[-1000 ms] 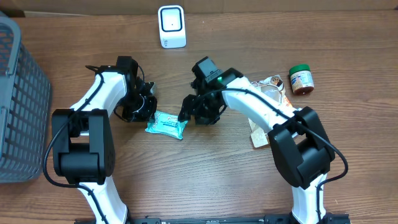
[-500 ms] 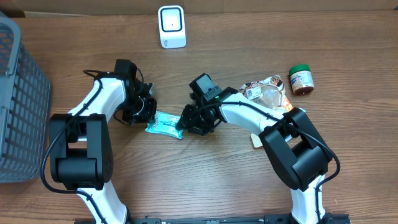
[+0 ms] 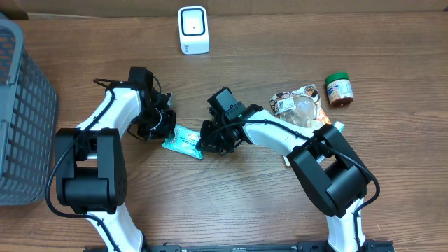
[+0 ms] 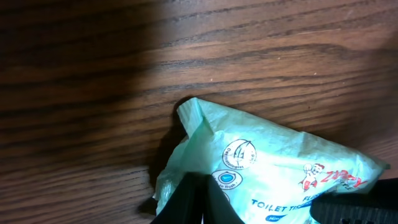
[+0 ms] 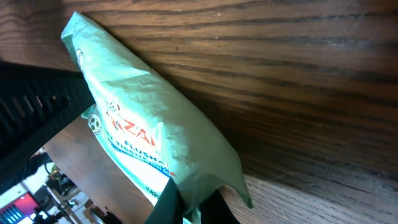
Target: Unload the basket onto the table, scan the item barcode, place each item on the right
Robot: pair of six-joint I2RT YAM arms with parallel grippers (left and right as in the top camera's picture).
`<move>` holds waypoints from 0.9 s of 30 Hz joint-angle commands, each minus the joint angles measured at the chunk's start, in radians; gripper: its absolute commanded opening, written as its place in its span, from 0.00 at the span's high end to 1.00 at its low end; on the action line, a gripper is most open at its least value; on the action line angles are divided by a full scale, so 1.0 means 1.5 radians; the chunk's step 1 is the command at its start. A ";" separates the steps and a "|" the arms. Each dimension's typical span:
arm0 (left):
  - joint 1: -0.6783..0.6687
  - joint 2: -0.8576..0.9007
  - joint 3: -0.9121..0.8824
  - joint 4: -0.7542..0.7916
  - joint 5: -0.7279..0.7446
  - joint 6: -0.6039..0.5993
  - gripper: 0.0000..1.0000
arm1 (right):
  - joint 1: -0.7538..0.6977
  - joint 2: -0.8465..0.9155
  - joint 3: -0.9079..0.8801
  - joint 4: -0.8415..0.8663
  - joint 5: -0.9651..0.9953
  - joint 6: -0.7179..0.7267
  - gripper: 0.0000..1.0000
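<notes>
Your right pincer holds one green pack (image 3: 184, 142) near the middle of the table (image 3: 231, 203).

Your left pincer (image 3: 168, 131) is shut and rests on top of the 9 o'clock end of the pack, and your right pincer (image 3: 204, 143) is closed on its 3 o'clock end. I think your left pincer steadies the soft, floppy pack while the right one grips it. The pack sits low, touching the table or just above it; I cannot tell which. The white scanner (image 3: 193, 29) stands at 12 o'clock, well apart from the pack. So I think the scan is not done yet, and you will need to lift the pack and carry it up there. I cannot see a barcode on the side that shows, so you may have to turn it.
</notes>
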State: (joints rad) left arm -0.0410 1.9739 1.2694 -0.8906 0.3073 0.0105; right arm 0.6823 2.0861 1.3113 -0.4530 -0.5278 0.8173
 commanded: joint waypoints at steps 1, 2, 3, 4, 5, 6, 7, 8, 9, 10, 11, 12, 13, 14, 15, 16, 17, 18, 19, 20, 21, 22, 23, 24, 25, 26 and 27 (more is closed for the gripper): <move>-0.002 0.032 -0.025 -0.002 -0.026 -0.007 0.79 | -0.008 -0.031 -0.007 -0.005 0.014 -0.046 0.96; -0.001 0.032 -0.020 -0.009 -0.034 -0.007 0.73 | -0.013 -0.047 -0.003 -0.017 0.018 -0.063 0.96; 0.001 0.032 -0.013 -0.017 -0.040 -0.007 0.65 | -0.018 -0.063 0.000 -0.030 0.027 -0.075 0.96; 0.003 0.032 -0.005 -0.025 -0.045 -0.007 0.59 | -0.023 -0.081 0.005 -0.044 0.034 -0.096 0.96; 0.006 0.032 0.004 -0.033 -0.048 -0.007 0.55 | -0.027 -0.102 0.012 -0.062 0.045 -0.114 0.96; 0.008 0.032 0.011 -0.037 -0.048 -0.007 0.51 | -0.029 -0.118 0.018 -0.077 0.056 -0.127 0.96; 0.010 0.032 0.019 -0.040 -0.047 -0.007 0.46 | -0.030 -0.138 0.027 -0.101 0.078 -0.144 0.96; 0.015 0.032 0.031 -0.041 -0.047 -0.010 0.39 | -0.029 -0.170 0.054 -0.165 0.136 -0.167 0.96; 0.016 0.032 0.035 -0.041 -0.047 -0.010 0.36 | -0.026 -0.181 0.072 -0.206 0.170 -0.177 0.96; 0.016 0.032 0.037 -0.038 -0.047 -0.010 0.30 | -0.022 -0.187 0.095 -0.252 0.208 -0.189 0.96; 0.015 0.032 0.038 -0.034 -0.048 -0.010 0.27 | -0.017 -0.188 0.118 -0.296 0.242 -0.199 0.96; 0.015 0.032 0.038 -0.030 -0.048 -0.010 0.26 | -0.011 -0.187 0.145 -0.348 0.284 -0.208 0.96; 0.015 0.032 0.038 -0.028 -0.048 -0.010 0.25 | -0.006 -0.186 0.161 -0.381 0.316 -0.214 0.96; 0.015 0.032 0.038 -0.025 -0.048 -0.010 0.24 | 0.000 -0.185 0.178 -0.417 0.358 -0.217 0.96; 0.016 0.032 0.038 -0.022 -0.048 -0.010 0.23 | 0.007 -0.185 0.192 -0.450 0.402 -0.217 0.96; 0.015 0.032 0.038 -0.018 -0.048 -0.010 0.23 | 0.011 -0.185 0.200 -0.470 0.434 -0.217 0.96; 0.015 0.032 0.038 -0.016 -0.048 -0.010 0.23 | 0.017 -0.185 0.207 -0.496 0.476 -0.217 0.96; 0.015 0.032 0.038 -0.013 -0.047 -0.010 0.22 | 0.020 -0.185 0.212 -0.519 0.510 -0.217 0.96; 0.015 0.032 0.038 -0.013 -0.047 -0.010 0.22 | 0.022 -0.185 0.213 -0.536 0.536 -0.217 0.96; 0.015 0.032 0.038 -0.013 -0.047 -0.010 0.22 | 0.024 -0.182 0.213 -0.549 0.553 -0.217 0.96; 0.015 0.032 0.038 -0.014 -0.047 -0.010 0.22 | 0.024 -0.177 0.213 -0.559 0.561 -0.217 0.96; 0.015 0.032 0.037 -0.014 -0.047 -0.010 0.21 | 0.024 -0.168 0.213 -0.563 0.561 -0.220 0.96; 0.015 0.032 0.037 -0.014 -0.047 -0.010 0.21 | 0.024 -0.155 0.213 -0.561 0.560 -0.224 0.96; 0.015 0.032 0.037 -0.014 -0.047 -0.010 0.21 | 0.025 -0.145 0.213 -0.557 0.555 -0.231 0.96; 0.015 0.032 0.037 -0.013 -0.047 -0.010 0.21 | 0.028 -0.128 0.213 -0.546 0.537 -0.245 0.96; 0.015 0.032 0.037 -0.013 -0.047 -0.010 0.20 | 0.030 -0.118 0.213 -0.538 0.522 -0.256 0.96; 0.015 0.032 0.037 -0.013 -0.047 -0.010 0.20 | 0.034 -0.099 0.213 -0.523 0.504 -0.269 0.96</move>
State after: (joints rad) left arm -0.0299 1.9907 1.3167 -0.9157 0.2504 -0.0048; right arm 0.7204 1.8618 1.6089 -1.2678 0.2371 0.4732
